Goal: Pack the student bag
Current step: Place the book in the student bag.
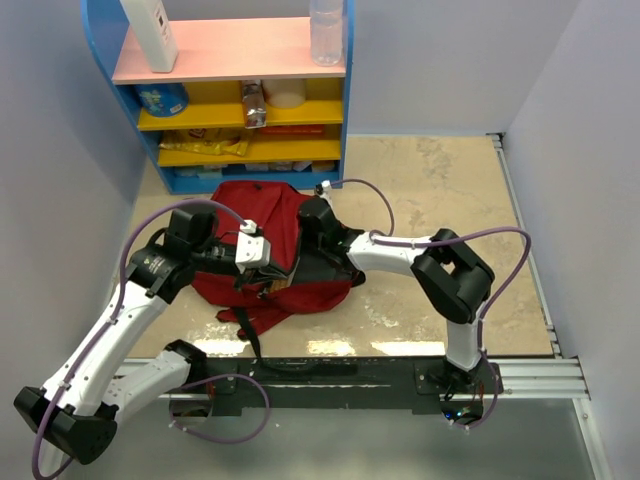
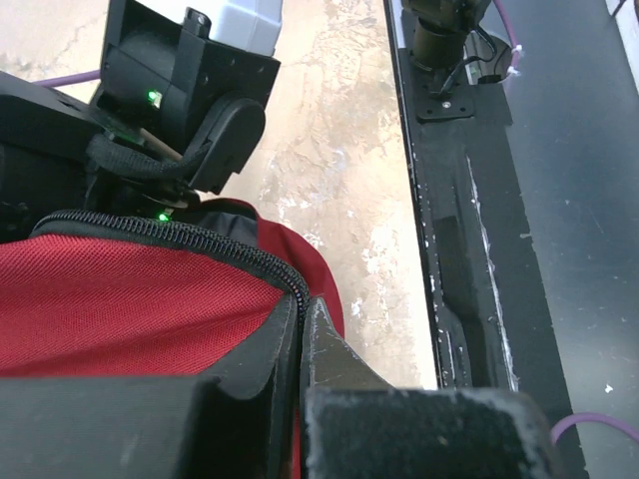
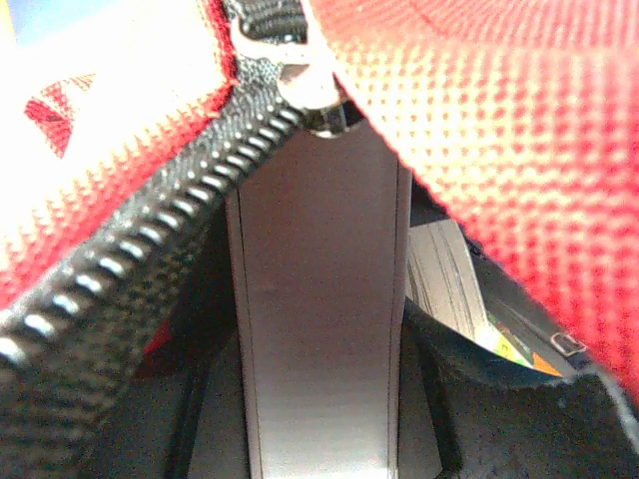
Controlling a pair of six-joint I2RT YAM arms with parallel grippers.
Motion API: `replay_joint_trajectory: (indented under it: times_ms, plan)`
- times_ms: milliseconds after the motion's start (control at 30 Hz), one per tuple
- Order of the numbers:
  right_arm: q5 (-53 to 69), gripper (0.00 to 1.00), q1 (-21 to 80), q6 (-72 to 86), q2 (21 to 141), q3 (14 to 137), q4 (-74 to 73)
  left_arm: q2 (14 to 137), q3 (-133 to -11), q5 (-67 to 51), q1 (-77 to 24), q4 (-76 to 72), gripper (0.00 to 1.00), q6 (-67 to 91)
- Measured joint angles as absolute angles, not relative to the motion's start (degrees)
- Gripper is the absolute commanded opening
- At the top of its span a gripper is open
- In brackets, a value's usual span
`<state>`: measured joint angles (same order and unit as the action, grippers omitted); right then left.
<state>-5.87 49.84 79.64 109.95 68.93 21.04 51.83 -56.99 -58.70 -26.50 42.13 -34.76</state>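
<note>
The dark red student bag (image 1: 262, 212) lies on the floor between my arms, its zipped mouth turned toward the right arm. My left gripper (image 1: 258, 250) is shut on the bag's black zipper edge (image 2: 200, 239), jaws pressed together (image 2: 303, 307). My right gripper (image 1: 316, 222) sits in the bag's opening. In the right wrist view a grey flat slab (image 3: 318, 319) fills the gap between its dark fingers (image 3: 479, 419), which press on both of its sides. The zipper slider (image 3: 300, 85) is just above the slab. Page edges of books (image 3: 444, 284) show inside the bag.
A blue shelf unit (image 1: 345, 100) with pink and yellow boards stands behind the bag, holding a clear bottle (image 1: 326, 30) and a white container (image 1: 150, 30). A black strap (image 1: 250, 335) trails toward the black base rail (image 1: 330, 378). Grey walls close in left and right.
</note>
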Motion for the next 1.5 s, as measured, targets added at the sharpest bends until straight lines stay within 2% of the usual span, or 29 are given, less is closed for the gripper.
replay_joint_trajectory:
  times_ms: [100, 133, 167, 300, 333, 500, 700, 767, 800, 900, 1167, 1200, 1300, 1333, 1433, 1467, 1500]
  plan:
    - [-5.43, 0.54, 49.84, 79.5, 110.85, 68.86, 22.31, 51.68, -56.99, -58.41, -26.5, 41.89, 0.0, -34.76]
    - [-4.69, 0.64, 49.84, 79.44, 111.26, 68.9, 22.7, 51.55, -56.99, -58.33, -26.5, 41.95, 0.0, -34.74]
    - [-3.81, 0.69, 49.82, 79.29, 111.7, 69.06, 22.74, 51.33, -56.99, -58.33, -26.55, 42.13, 0.0, -34.74]
    - [-0.75, 0.83, 49.45, 76.4, 112.9, 69.23, 18.63, 50.63, -56.9, -58.54, -27.03, 43.4, 0.0, -34.63]
    - [-0.14, 0.89, 49.19, 75.31, 112.79, 69.25, 17.76, 50.61, -56.86, -58.54, -27.05, 43.44, 0.0, -34.52]
    - [2.55, 0.95, 47.59, 67.51, 107.46, 67.16, 10.02, 50.61, -56.77, -59.96, -27.44, 43.44, 0.0, -33.54]
    - [3.38, 0.86, 44.99, 57.28, 93.45, 58.35, 0.4, 51.05, -56.82, -62.87, -28.38, 43.53, 0.0, -31.64]
    - [3.62, 0.74, 44.42, 54.98, 88.77, 54.94, -1.76, 51.64, -57.01, -63.46, -28.58, 43.77, 0.0, -30.98]
    - [3.84, 0.64, 44.07, 53.89, 86.37, 53.12, -2.74, 51.92, -57.06, -63.68, -28.6, 43.75, 0.0, -30.76]
    - [4.01, 0.47, 43.0, 51.57, 80.84, 49.69, -6.0, 52.58, -57.06, -64.14, -28.6, 43.48, 0.0, -29.82]
    - [4.27, 0.31, 38.48, 49.76, 68.51, 46.04, -11.44, 54.54, -57.06, -62.06, -31.03, 39.42, 0.0, -24.14]
    - [4.12, 0.25, 37.36, 49.54, 67.31, 46.04, -12.38, 55.05, -57.14, -60.95, -31.62, 38.3, 0.0, -22.83]
    - [2.42, 0.17, 34.68, 48.42, 64.29, 46.04, -14.68, 57.91, -57.82, -58.46, -33.85, 36.32, 0.0, -20.34]
    - [1.76, 0.17, 34.26, 47.66, 63.2, 46.02, -15.55, 58.92, -58.28, -57.39, -34.41, 35.53, 0.0, -19.64]
    - [0.95, 0.29, 34.2, 45.21, 58.15, 43.92, -15.4, 62.22, -59.86, -53.74, -37.04, 33.63, 0.0, -17.85]
    - [0.95, 0.36, 34.24, 44.47, 55.37, 42.48, -15.0, 63.13, -60.36, -52.75, -38.02, 33.21, 0.0, -17.47]
    - [1.13, 0.39, 34.26, 43.59, 52.25, 41.15, -14.94, 63.94, -60.77, -51.66, -38.85, 32.67, 0.0, -17.04]
